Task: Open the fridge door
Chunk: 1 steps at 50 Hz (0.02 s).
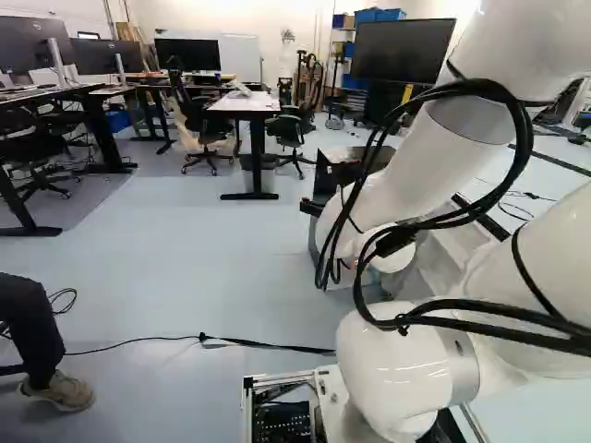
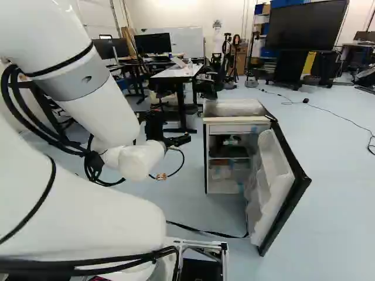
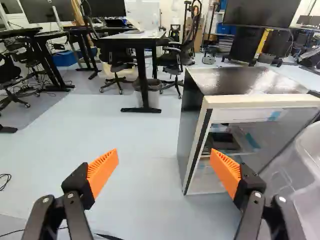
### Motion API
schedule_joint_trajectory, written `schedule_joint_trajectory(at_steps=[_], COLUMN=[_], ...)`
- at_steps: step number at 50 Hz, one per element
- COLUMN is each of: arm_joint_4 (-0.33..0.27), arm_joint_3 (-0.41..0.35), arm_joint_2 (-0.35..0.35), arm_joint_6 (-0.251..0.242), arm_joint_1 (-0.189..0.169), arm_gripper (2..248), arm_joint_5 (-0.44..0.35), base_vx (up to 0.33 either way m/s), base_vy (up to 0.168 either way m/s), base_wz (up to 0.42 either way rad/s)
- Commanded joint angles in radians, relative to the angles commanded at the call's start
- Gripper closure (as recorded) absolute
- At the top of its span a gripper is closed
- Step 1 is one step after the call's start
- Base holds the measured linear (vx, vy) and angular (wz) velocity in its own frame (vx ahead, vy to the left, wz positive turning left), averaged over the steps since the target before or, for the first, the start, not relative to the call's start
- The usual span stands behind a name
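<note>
- At the foot of the left base view, shows electronics inside a metal-framed box [image 1: 282, 423].
- Bends up and over with the white arm [image 2: 96, 111] — black cables [image 1: 517, 138] strapped along it.
- Ends in the black gripper [image 2: 183, 140], with fingers spread well apart and orange pads [image 3: 102, 171] facing each other in the wrist view.
- Trails a black floor cable [image 1: 263, 345] across the pale floor [image 1: 203, 268].
- At the right of the right base view, stands wide open with the fridge door [image 2: 275, 170], inner shelves showing; in the wrist view, lies outside the fingers, beside the right one.
- Ahead and to the right of the gripper, sits upright as the fridge [image 3: 245, 80] — things on the shelves inside.
- Farther off, lines up a white-topped desk [image 1: 245, 101], office chairs [image 1: 294, 125] and a big screen [image 2: 304, 26].
</note>
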<state>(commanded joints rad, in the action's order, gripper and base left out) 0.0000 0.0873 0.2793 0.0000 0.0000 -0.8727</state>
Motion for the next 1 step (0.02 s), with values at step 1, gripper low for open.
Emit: schedule_joint_trajectory(at_steps=[1], arm_joint_4=[0.000], arm_joint_3=[0.000], arm_joint_2=[0.000], arm_joint_6=[0.000], arm_joint_1=[0.000], arm_gripper=[3], arm_joint_5=[0.000], base_vx=[0.000], base_vy=[0.000], base_wz=[0.000])
